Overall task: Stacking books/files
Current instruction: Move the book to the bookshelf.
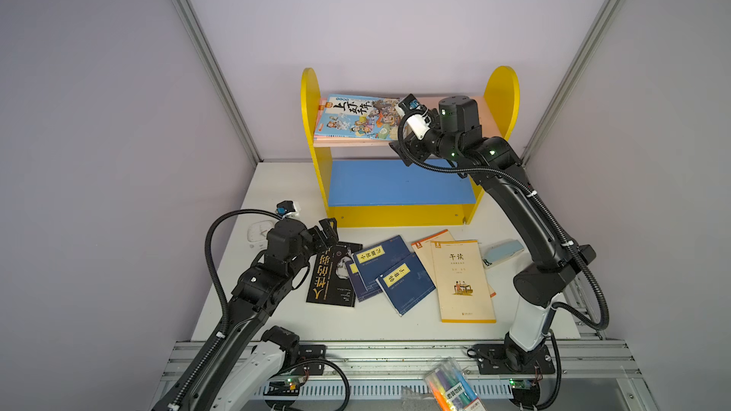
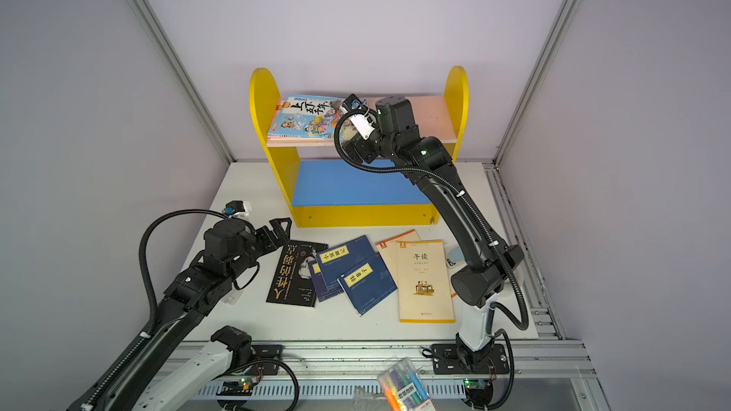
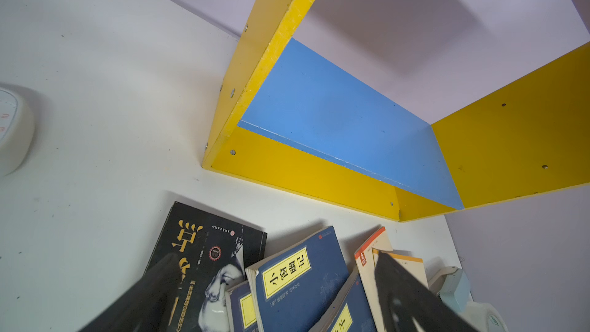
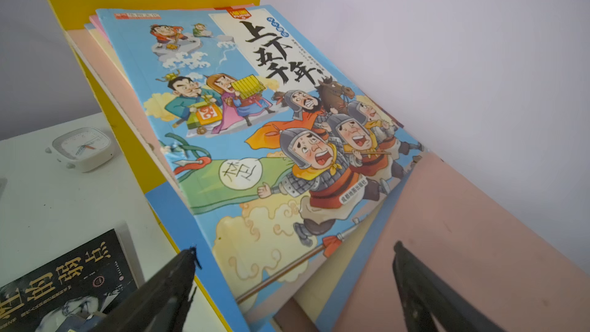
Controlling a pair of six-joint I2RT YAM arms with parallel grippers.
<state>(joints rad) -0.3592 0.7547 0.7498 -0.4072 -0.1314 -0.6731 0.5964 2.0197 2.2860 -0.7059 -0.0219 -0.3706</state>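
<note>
books are lying loose on the white table (image 1: 356,326) nearest me: a black book (image 1: 330,282) with gold lettering, navy books (image 1: 395,270) fanning over one another, and cream books (image 1: 463,282) overlapping. the black and cream ones are pointing their long axes away from me, toward the shelf unit (image 1: 312,120); the navy ones are slanting. the left gripper (image 2: 281,227) is hanging wide open and empty by the black book's far end, i'd guess lining up to take it. farther back, the right gripper (image 4: 294,249) is hovering with jaws spread, holding nothing, at the near corner of the cartoon books (image 1: 358,116). those are sitting flat on the pink top board (image 1: 484,116), long axis seemingly along it, tucked toward the left panel, probably leaving room for more.
</note>
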